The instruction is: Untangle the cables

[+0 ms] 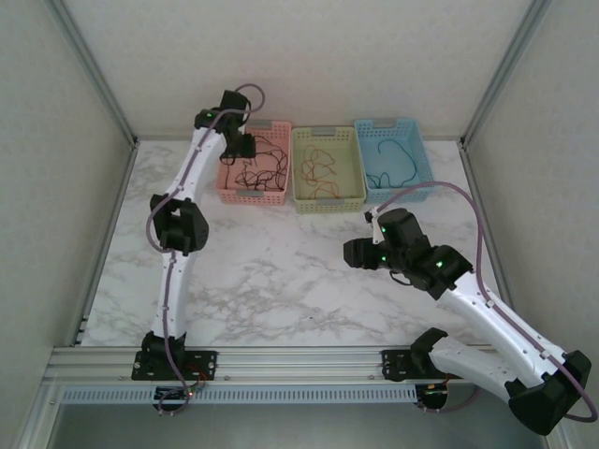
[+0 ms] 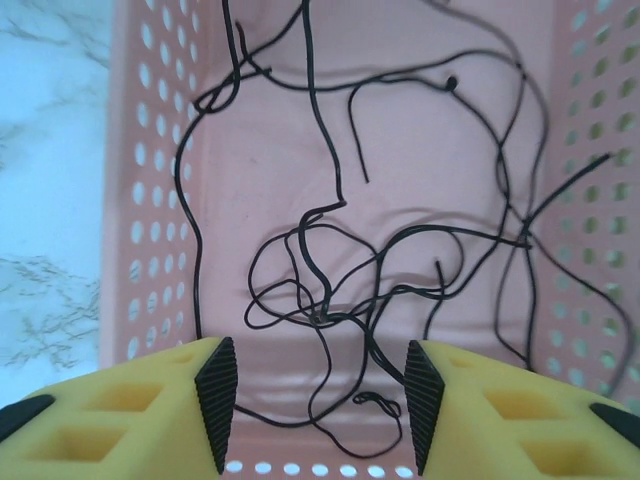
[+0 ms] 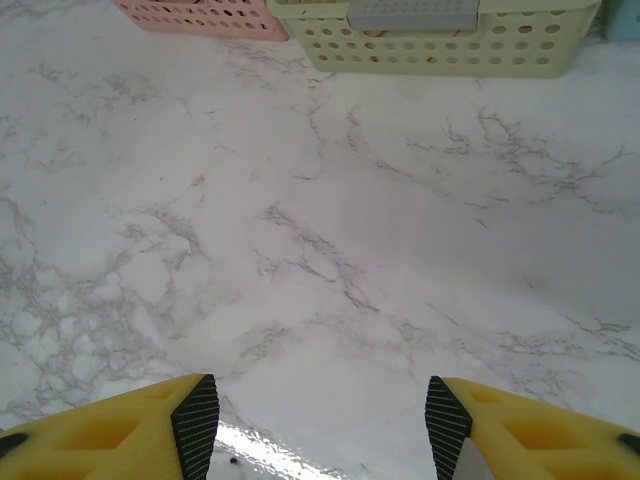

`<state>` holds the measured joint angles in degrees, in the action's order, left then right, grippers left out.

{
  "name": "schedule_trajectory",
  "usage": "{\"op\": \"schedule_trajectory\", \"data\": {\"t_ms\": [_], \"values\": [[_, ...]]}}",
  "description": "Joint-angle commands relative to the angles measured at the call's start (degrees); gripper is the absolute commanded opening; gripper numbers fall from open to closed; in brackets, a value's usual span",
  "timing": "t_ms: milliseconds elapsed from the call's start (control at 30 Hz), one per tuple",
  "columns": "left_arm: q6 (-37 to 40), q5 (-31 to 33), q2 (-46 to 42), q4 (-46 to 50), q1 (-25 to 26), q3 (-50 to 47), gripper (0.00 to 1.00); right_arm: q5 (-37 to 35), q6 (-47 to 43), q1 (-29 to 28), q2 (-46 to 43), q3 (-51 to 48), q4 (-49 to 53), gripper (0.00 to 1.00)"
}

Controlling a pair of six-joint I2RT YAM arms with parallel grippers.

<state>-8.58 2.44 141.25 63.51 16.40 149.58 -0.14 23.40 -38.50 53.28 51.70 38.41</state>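
We see the left arm (image 1: 171, 281) and right arm (image 1: 477, 304), both white with bulky black joints (image 1: 176, 224) and black bases (image 1: 173, 360). A lilac hose (image 1: 479, 245) trails along each, and small green lights (image 1: 382, 231) glow on the joints. The fingers (image 2: 120, 410) are yellow, blocky and hollowed, with black ribbed pads (image 2: 216, 395).
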Motion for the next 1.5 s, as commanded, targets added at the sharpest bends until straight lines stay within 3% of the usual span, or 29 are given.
{"op": "schedule_trajectory", "data": {"t_ms": [0, 100, 233, 267, 300, 333, 467, 567, 700, 800, 1000, 1033, 1167, 1300, 1333, 1367, 1433, 1467], "values": [[-2.0, 3.0, -6.6, 2.9, 0.7, 0.5, 0.53, -0.8, 0.3, -0.2, -1.5, -0.4, 0.6, 0.6], [-2.6, 7.1, -17.0, -3.6, 2.3, -10.6, 0.57, -3.3, -0.3, -0.2, -2.0, -0.2, 0.6, 0.63], [-4.7, 12.1, -39.5, -21.9, 4.6, -40.1, 0.66, -9.3, -2.1, -0.1, -3.1, 0.1, -0.6, 0.67], [-5.7, 14.1, -46.5, -28.4, 5.0, -49.6, 0.74, -12.1, -2.5, -0.1, -3.5, -0.1, -1.2, 0.72], [-6.8, 16.3, -53.3, -34.6, 5.4, -59.3, 0.91, -15.1, -2.9, -0.1, -3.9, -0.5, -1.8, 0.76], [-7.6, 18.3, -58.5, -39.1, 5.6, -66.8, 1.0, -17.6, -3.2, 0.0, -4.4, -0.9, -2.6, 0.81], [-7.8, 28.9, -75.8, -52.0, 6.0, -93.2, 1.0, -29.3, -6.8, 1.3, -6.0, -5.9, -10.0, 0.97], [-5.7, 33.9, -85.2, -61.5, 6.0, -109.7, 1.0, -34.8, -12.3, 3.6, -6.5, -12.8, -19.8, 0.97], [2.2, 36.4, -95.3, -76.9, 6.0, -126.3, 1.0, -36.4, -14.0, 10.5, -6.1, -20.8, -30.8, 0.95], [9.4, 36.3, -94.4, -85.9, 5.0, -132.5, 1.0, -36.3, -17.0, 16.2, -3.8, -26.4, -42.6, 0.92], [8.0, 29.2, -77.9, -102.2, -1.2, -135.5, 1.0, -34.7, -16.3, 27.2, 12.8, -34.6, -66.9, 0.89], [8.6, 28.5, -75.1, -104.3, -1.7, -135.3, 1.0, -35.1, -15.5, 27.9, 14.5, -33.2, -66.4, 0.89], [13.2, 24.3, -66.4, -113.8, -3.3, -134.0, 1.0, -28.6, -16.2, 32.2, 20.1, -34.0, -78.1, 0.88], [11.8, 17.9, -55.1, -121.4, -7.1, -131.1, 1.0, -23.0, -13.2, 35.8, 28.2, -33.7, -87.6, 0.88], [10.3, 16.0, -55.8, -116.8, -8.3, -129.9, 1.0, -21.4, -14.5, 34.9, 28.1, -32.2, -84.1, 0.86], [9.6, 13.1, -56.4, -115.2, -9.5, -129.7, 1.0, -19.0, -16.2, 34.6, 29.6, -32.2, -86.9, 0.83], [10.6, 11.0, -51.8, -120.2, -9.9, -129.5, 1.0, -14.3, -18.5, 34.4, 31.0, -31.7, -86.9, 0.79], [9.5, 9.4, -53.8, -114.2, -10.6, -128.4, 1.0, -12.5, -19.3, 34.2, 34.1, -31.6, -89.5, 0.78]]}}
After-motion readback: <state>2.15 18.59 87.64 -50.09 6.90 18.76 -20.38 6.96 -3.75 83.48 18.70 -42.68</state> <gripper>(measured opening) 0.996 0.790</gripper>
